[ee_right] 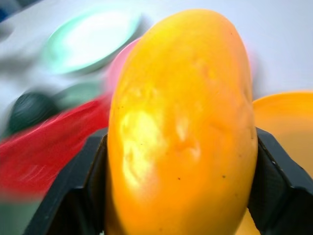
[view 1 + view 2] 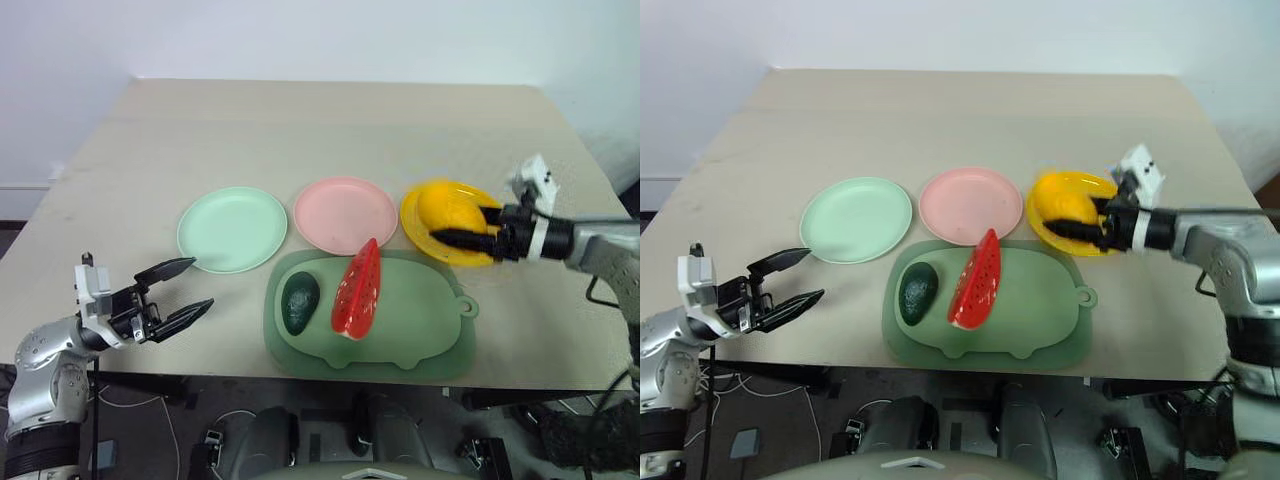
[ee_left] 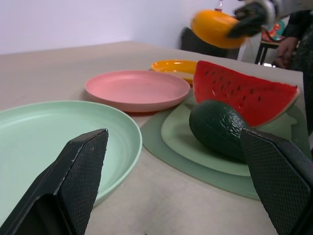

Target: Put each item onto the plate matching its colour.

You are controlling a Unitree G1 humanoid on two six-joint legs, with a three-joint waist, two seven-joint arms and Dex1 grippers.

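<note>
The right gripper (image 2: pixel 462 226) is clenching the yellow-orange mango (image 2: pixel 450 207) across its middle, one black finger on each flank, as the right wrist view is showing. In the left eye view the mango is sitting at the right of the frame, over the yellow-orange plate (image 2: pixel 418 228); the left wrist view is showing it lifted clear of that plate.

The mango is looking like a smooth, glossy, hard plastic toy: probably light and stiff, not fragile, but rounded and likely slippery, so a hold across the widest part is seeming the safest.

The left gripper (image 2: pixel 180 292) is hanging released, fingers spread, at the lower left of the frame over the counter (image 2: pixel 330 130), near the mint green plate (image 2: pixel 232 229). The dark green avocado (image 2: pixel 299 302) and the watermelon wedge (image 2: pixel 358 289) are lying on the pale green cutting board (image 2: pixel 420 330), lower centre, just below the pink plate (image 2: pixel 345 213).
</note>
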